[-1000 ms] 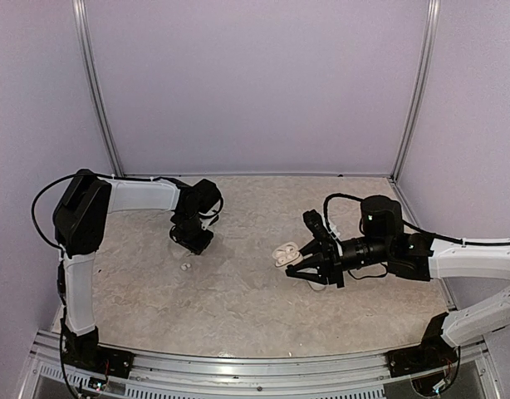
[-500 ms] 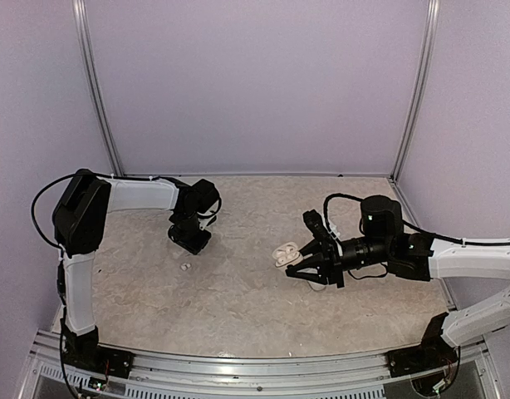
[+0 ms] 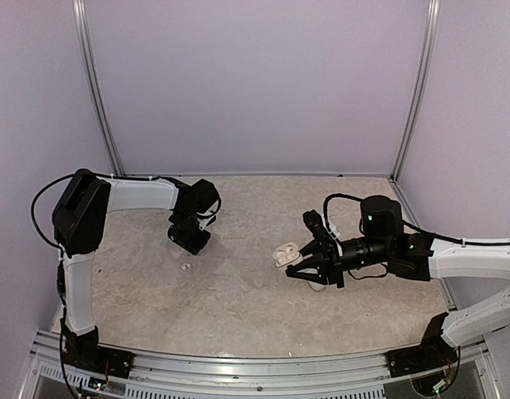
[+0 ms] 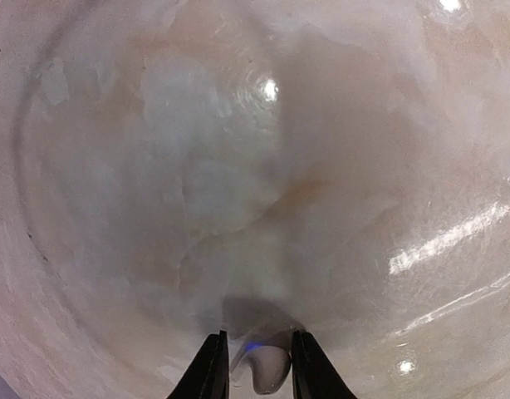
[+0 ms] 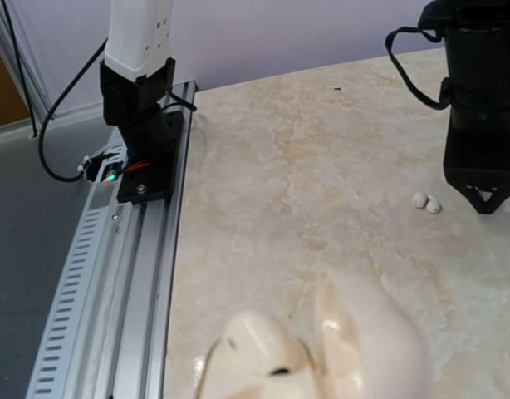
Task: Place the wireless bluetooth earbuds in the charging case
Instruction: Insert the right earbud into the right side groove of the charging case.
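My left gripper (image 3: 192, 241) (image 4: 257, 336) hangs over the left half of the table, partly open around a small whitish earbud (image 4: 268, 366) that shows a blue light. The other earbud (image 3: 185, 267) (image 5: 426, 202) lies on the table just in front of that gripper, apart from it. The white charging case (image 3: 284, 252) (image 5: 309, 353) stands open with its two rounded halves spread, at the tip of my right gripper (image 3: 295, 259), which is shut on it. In the right wrist view the case fills the bottom edge, blurred, and hides the fingers.
The marbled table (image 3: 238, 299) has purple walls on three sides. A metal rail (image 3: 255, 366) with both arm bases runs along the near edge. In the right wrist view the left arm's base (image 5: 143, 158) stands on that rail.
My left gripper has shifted slightly left and back. The right arm and the case have not moved.
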Robot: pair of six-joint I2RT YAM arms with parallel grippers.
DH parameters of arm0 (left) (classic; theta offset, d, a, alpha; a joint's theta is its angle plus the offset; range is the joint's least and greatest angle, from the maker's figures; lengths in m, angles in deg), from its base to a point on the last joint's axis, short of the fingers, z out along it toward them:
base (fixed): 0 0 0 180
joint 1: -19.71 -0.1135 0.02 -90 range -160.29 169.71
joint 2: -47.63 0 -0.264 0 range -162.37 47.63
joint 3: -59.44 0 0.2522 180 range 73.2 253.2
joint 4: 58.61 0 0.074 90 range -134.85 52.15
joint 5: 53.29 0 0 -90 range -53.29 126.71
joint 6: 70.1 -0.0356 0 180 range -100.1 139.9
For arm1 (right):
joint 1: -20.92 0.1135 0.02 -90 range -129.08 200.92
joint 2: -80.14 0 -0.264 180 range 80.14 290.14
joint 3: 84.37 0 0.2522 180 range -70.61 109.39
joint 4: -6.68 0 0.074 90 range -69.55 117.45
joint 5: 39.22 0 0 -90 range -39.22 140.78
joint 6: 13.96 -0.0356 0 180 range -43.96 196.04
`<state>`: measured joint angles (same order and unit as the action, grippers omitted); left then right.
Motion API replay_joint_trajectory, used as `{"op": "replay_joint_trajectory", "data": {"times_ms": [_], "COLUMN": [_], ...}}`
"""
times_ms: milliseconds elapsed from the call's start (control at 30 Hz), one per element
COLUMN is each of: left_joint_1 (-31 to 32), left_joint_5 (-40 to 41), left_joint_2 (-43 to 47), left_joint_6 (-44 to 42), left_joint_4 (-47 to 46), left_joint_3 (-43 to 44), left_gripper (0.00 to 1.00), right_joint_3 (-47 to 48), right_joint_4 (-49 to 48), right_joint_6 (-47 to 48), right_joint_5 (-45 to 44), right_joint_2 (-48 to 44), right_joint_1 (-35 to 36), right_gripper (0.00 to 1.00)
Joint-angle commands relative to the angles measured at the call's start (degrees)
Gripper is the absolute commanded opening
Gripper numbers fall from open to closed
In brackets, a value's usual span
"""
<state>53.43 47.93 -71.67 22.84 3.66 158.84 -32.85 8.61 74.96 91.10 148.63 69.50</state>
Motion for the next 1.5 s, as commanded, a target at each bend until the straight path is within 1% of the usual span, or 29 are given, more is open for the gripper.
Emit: {"op": "replay_joint_trajectory", "data": {"times_ms": [0,367,567,733,900,1000,1133,1267,1467], "left_joint_1": [-0.4,-0.6,-0.9,-1.0,-1.1,-1.3,-0.1,1.2,4.7], "left_joint_5": [-0.9,-3.0,-3.7,-3.9,-8.0,-13.2,-17.2,-22.4,-23.2], "left_joint_2": [-0.2,0.4,-0.5,0.4,3.8,6.6,9.7,12.6,14.2], "left_joint_6": [-1.3,-2.6,-2.8,-2.8,-2.6,0.0,4.6,9.4,13.5], "left_joint_4": [2.7,2.3,2.0,0.9,-3.0,-7.9,-13.2,-17.7,-20.5], "left_joint_3": [-2.1,-3.1,-3.5,-3.8,-4.1,-4.7,-6.4,-9.9,-15.3], "left_gripper": [0.29,0.31,0.24,0.19,0.12,0.09,0.09,0.09,0.09], "right_joint_3": [1.1,1.6,2.0,2.0,2.1,2.1,2.0,1.5,1.1], "right_joint_4": [0.5,0.7,1.2,1.3,1.5,1.6,1.9,2.4,2.5], "right_joint_6": [0.5,0.5,0.5,0.5,0.5,0.5,0.5,0.5,0.5], "right_joint_5": [1.0,1.1,1.1,0.9,0.7,0.7,0.3,-0.3,-0.5], "right_joint_2": [-0.1,0.2,0.2,0.2,0.0,-0.1,-0.6,-1.6,-2.0], "right_joint_1": [-0.5,-0.5,-0.5,-0.5,-0.5,-0.6,-0.5,-0.6,-0.5], "right_gripper": [0.0,0.0,0.0,0.0,0.0,0.0,0.0,0.0,0.0]}}
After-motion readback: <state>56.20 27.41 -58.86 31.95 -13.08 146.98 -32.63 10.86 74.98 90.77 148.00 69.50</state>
